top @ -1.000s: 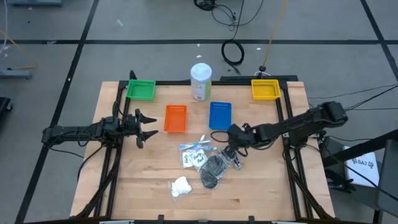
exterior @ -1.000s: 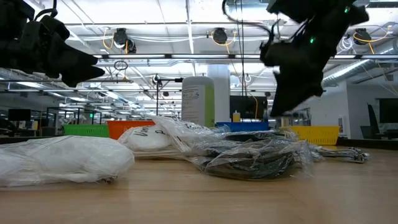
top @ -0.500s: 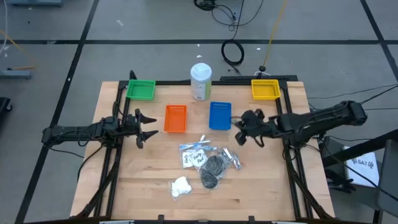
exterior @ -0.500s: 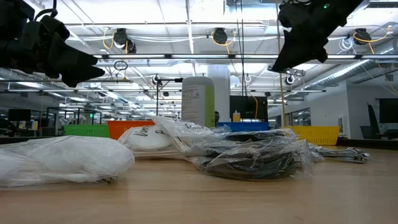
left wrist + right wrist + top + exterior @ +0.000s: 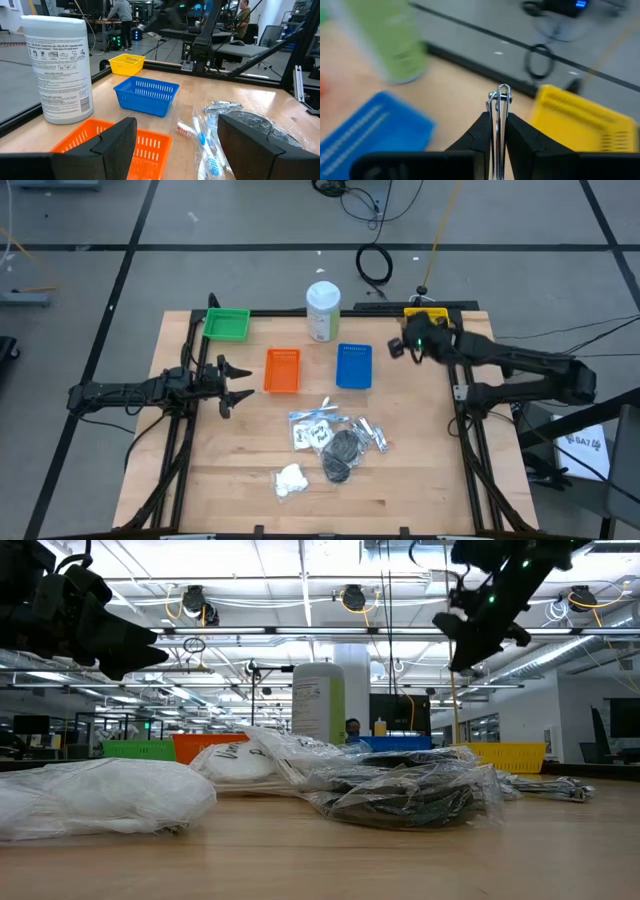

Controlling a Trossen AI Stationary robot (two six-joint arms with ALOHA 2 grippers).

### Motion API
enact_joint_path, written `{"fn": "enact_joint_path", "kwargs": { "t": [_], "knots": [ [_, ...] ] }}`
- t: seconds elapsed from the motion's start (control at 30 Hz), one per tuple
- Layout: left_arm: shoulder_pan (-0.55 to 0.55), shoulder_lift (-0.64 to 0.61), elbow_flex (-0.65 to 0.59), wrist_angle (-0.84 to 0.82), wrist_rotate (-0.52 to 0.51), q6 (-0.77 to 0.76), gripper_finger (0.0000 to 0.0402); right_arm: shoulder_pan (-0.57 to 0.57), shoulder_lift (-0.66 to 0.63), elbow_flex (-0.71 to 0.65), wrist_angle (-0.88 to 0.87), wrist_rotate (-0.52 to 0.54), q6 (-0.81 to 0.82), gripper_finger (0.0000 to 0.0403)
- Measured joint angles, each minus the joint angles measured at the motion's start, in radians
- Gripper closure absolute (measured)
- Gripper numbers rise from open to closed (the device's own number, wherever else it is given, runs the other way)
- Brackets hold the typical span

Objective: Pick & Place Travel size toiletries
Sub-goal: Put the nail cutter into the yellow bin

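1. Right gripper (image 5: 499, 131) pinched a slim silvery stick (image 5: 499, 107) (wrist view only) beside the yellow tray (image 5: 426, 324).
2. Left gripper (image 5: 240, 383) hung wide apart near the orange tray (image 5: 282, 370).
3. Remaining sachets (image 5: 318, 430) lay mid-table.

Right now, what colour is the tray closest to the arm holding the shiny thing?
Yellow; the right wrist view shows it best.
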Motion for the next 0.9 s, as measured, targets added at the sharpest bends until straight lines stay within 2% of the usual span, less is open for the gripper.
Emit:
{"fn": "enact_joint_path", "kwargs": {
  "t": [0.13,0.3,0.7,0.9],
  "knots": [
    [0.000,0.000,0.000,0.000,0.000,0.000,0.0128,-0.162,0.039,0.000,0.052,-0.017,-0.062,0.0370],
    [0.000,0.000,0.000,0.000,0.000,0.000,0.0128,-0.301,0.115,0.000,0.116,-0.185,-0.099,0.0367],
    [0.000,0.000,0.000,0.000,0.000,0.000,0.0128,-0.450,0.343,0.000,0.167,-0.192,-0.153,0.0365],
    [0.000,0.000,0.000,0.000,0.000,0.000,0.0128,-0.486,0.396,0.000,0.169,-0.191,-0.195,0.0366]
  ]
}}
